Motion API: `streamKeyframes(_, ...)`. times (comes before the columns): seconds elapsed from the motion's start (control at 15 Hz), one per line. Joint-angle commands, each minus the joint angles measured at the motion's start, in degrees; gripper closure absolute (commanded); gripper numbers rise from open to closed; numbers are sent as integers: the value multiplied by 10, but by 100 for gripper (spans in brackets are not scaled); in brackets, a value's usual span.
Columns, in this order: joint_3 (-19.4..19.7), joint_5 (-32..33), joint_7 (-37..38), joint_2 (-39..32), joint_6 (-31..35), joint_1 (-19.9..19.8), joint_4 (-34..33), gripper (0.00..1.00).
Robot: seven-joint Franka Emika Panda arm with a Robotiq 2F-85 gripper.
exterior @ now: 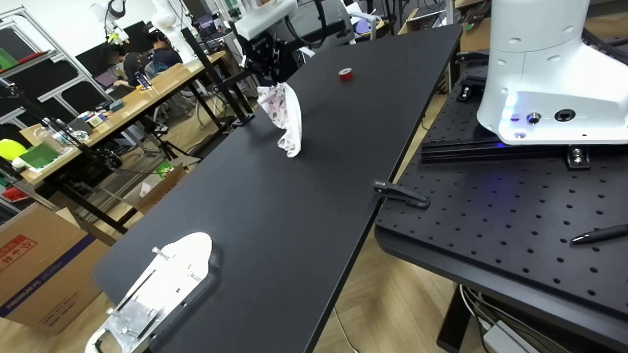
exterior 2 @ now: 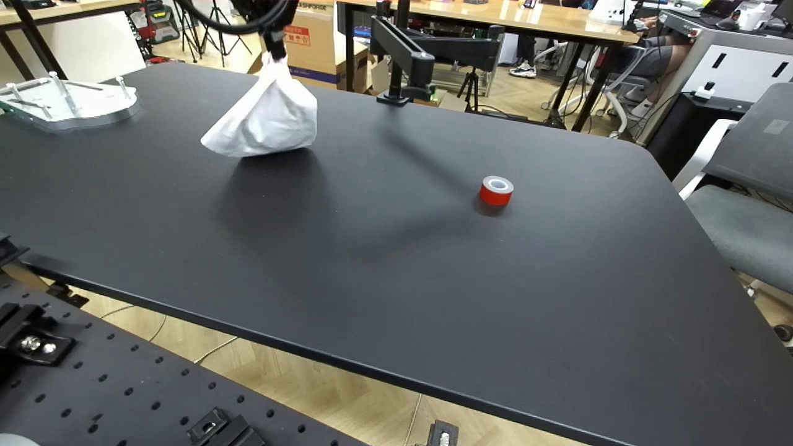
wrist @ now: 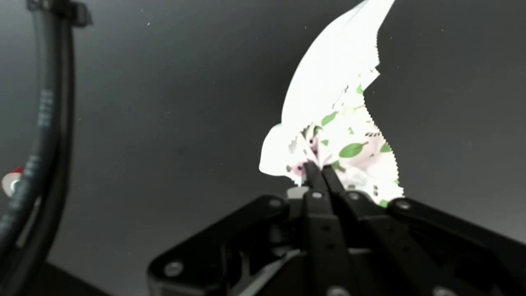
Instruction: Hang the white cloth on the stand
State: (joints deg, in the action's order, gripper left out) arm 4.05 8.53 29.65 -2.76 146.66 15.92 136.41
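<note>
Gripper (wrist: 320, 167) is clamped on the white cloth (exterior 2: 266, 118), which hangs below it; the presumed black stand (exterior 2: 403, 51), at the edge of the table (exterior 2: 557, 322), lies to the cloth's right in an exterior view, so transfer should run sideways.

White rounded base (exterior: 539, 78), black hand (wrist: 321, 169), silver screws (wrist: 174, 269), dark cables (wrist: 51, 74), pale lettering (wrist: 45, 109)

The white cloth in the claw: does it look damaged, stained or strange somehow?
No tear or stain stands out on the white cloth, though folds hide parts. It hangs bunched from the claw. One mild oddity: the wrist view shows leaf prints, so it is not all white. Its zigzag edge looks cut, not torn.
</note>
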Motion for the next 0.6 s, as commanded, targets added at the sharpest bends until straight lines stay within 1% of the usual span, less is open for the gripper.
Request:
streamKeyframes(0.0, -32, 20, 22, 98, -82, -52, -7, 99)
streamKeyframes(0.27, -58, 7, 19, 191, -164, -111, -35, 99)
streamKeyframes(0.53, -65, -3, 16, 257, -207, -167, -49, 99)
